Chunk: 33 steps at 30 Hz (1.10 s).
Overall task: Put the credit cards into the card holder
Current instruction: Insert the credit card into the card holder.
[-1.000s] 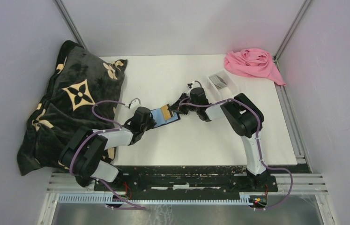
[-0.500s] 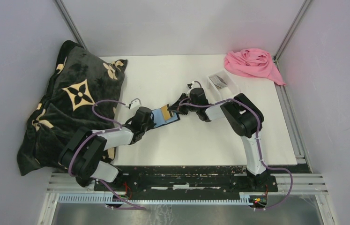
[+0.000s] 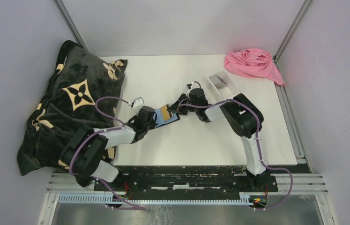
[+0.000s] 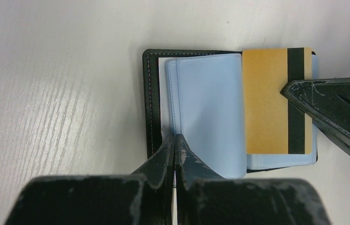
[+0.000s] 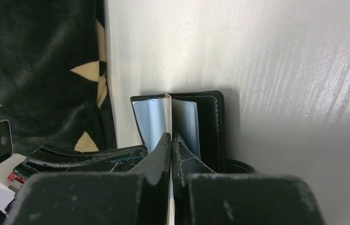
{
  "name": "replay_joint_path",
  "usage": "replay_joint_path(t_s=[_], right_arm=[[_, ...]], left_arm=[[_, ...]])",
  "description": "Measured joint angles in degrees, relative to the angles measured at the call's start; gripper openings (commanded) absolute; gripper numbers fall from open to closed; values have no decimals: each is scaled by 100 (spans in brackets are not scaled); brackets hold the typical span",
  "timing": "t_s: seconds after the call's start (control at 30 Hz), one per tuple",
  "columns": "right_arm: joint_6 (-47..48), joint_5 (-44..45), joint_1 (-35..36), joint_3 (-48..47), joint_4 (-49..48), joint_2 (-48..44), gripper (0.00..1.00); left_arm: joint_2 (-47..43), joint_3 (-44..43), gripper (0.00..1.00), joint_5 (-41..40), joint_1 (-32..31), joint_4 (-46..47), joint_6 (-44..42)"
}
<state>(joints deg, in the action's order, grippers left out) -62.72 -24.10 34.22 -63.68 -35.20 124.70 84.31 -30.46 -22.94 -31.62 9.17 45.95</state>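
The left tool [image 4: 175, 141] was clenched on the near edge of the open card holder [image 4: 153, 93], its fingertips pressed together over the black border and the pale blue lining. The right tool [image 5: 170, 139] was clamped on the tan card [image 4: 265, 101], which showed edge-on between its fingertips in the right wrist view. The card had a black stripe near its outer end. It lay over the holder's far half, with its inner edge at the blue flap; whether it had slipped under the flap could not be told. The holder lay flat on the white table [image 3: 196, 138], between the two arms. A dark cushion [image 3: 70, 103] with tan flowers covered the table's left edge. A clear tray [image 3: 219, 80] and a pink cloth [image 3: 250, 63] sat near the far right corner, well apart from the holder.
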Motion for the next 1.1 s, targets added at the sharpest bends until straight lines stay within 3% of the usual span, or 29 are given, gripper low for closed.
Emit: replay_joint_path(t_s=[0.5,1.1], right_arm=[[57,59,15,94,-146,-2,1],[210,13,103,94,-94,-2,1]], left_arm=[[304,-223,4,-136,-85,118,-68],[-387,-55,12,-426,-164,-990,-63]])
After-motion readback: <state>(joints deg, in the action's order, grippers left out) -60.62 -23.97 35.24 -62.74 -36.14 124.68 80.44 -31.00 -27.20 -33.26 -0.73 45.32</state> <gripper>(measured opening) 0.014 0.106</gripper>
